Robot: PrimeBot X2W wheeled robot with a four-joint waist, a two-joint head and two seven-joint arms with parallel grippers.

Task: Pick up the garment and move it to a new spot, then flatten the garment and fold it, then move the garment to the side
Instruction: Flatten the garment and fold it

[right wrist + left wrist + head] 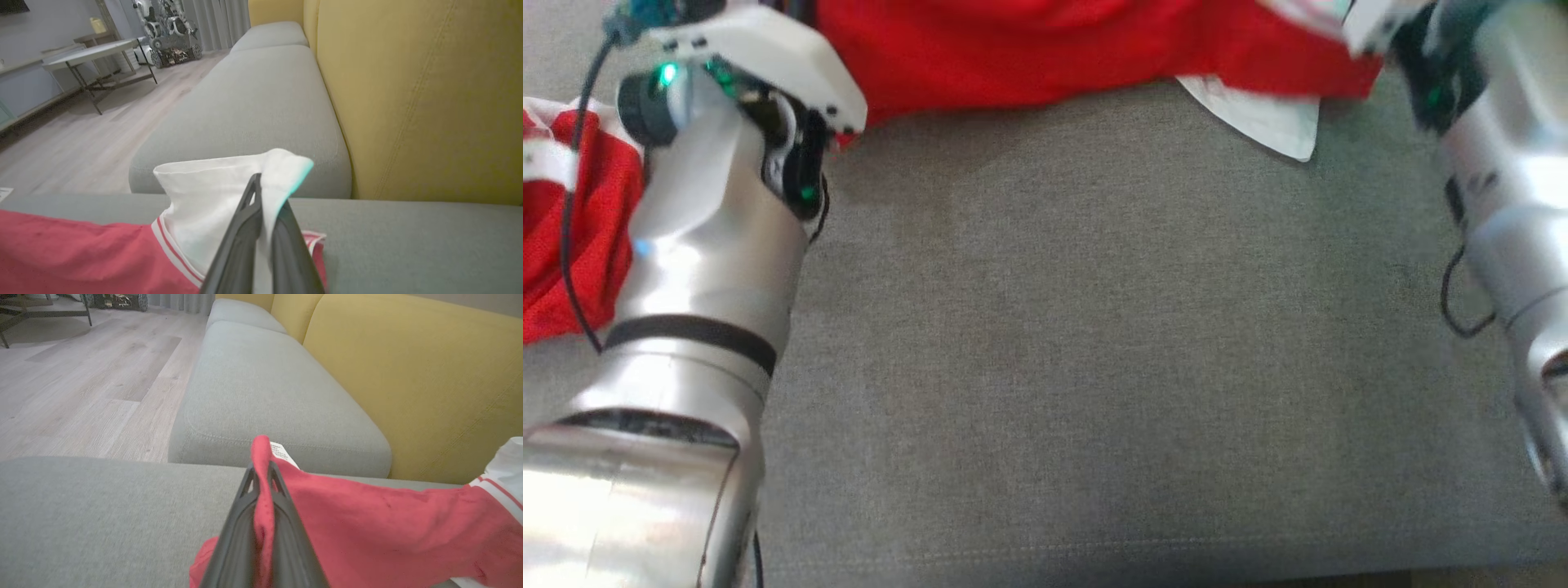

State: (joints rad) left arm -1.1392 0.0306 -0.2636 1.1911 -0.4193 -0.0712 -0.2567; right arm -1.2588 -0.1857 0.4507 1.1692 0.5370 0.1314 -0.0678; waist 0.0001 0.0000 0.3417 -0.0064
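At the left of the head view, the left arm (703, 245) is seen over a grey cushion (1094, 367). A separate red garment (1029, 41) is bunched beside it at the left edge, and the held one is stretched across the top. In the left wrist view, the left gripper (261, 470) is clamped on a red edge of the garment: a fold is pinched between the two dark fingers (237, 522), and a white label (284, 454) shows just past the tips. From there the cloth is draped rightward over the cushion, before a yellow backrest (408, 375). Toward the right of the head view, a white piece (1262, 118) of the garment is seen under the red hem, near the blurred right arm (1503, 188). In the right wrist view, the right gripper (267, 190) is closed on a white, red-striped part of the garment, which is folded over its tips. A wood floor (81, 155) and a table (94, 53) are seen beyond.
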